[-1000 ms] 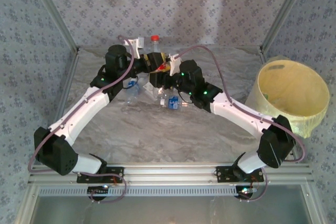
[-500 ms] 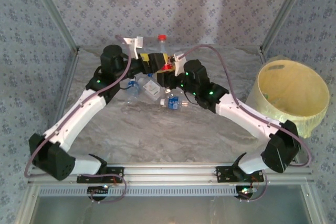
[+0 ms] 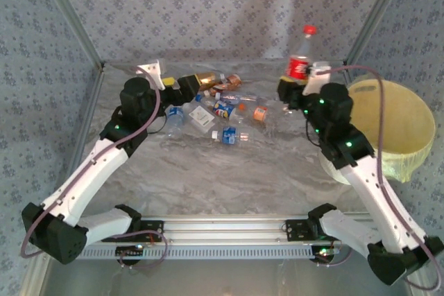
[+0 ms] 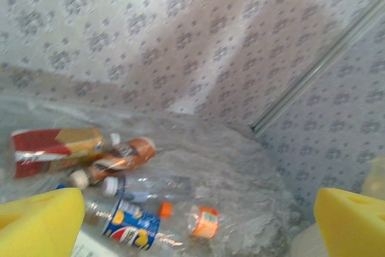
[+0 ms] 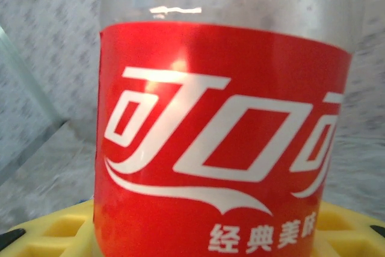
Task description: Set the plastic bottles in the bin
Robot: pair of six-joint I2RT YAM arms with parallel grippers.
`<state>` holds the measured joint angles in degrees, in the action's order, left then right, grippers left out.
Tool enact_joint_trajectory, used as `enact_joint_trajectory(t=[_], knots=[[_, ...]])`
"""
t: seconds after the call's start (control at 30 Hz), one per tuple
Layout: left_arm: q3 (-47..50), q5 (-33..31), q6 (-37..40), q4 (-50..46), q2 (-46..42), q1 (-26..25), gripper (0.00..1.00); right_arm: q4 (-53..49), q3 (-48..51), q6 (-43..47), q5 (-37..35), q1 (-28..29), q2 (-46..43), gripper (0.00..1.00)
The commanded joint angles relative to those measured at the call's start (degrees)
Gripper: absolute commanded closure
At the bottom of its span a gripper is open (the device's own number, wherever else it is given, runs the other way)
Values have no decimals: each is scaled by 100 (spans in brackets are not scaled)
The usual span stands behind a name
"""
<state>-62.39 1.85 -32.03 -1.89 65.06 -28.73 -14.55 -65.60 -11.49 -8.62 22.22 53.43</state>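
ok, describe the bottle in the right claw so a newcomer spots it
Start at the big pale-yellow bin on the right. Just left of its rim, the right claw holds one bottle. Unlike the pile lying mid-table, it is upright, with a red Coca-Cola label and red cap.

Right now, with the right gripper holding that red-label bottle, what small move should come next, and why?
Probably carry the right gripper a little to the right, over the bin. It is shut on the red-label bottle, held upright, which looks just left of the bin's rim rather than above the opening, so releasing here would likely miss.
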Motion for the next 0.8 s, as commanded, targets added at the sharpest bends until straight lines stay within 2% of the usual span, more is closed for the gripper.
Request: enact_joint_trajectory(t=[0.0,0.6,0.77], knots=[[-8,-221,7,-168,71,-13,2,-155,50,68,-224,-436,-274,44],[-117,-406,143,-562,260,-4,2,-745,-576,495,-902,-2409,-695,46],[-107,-492,188,-670,244,-2,2,-974,-583,486,-518,-3135,-695,45]])
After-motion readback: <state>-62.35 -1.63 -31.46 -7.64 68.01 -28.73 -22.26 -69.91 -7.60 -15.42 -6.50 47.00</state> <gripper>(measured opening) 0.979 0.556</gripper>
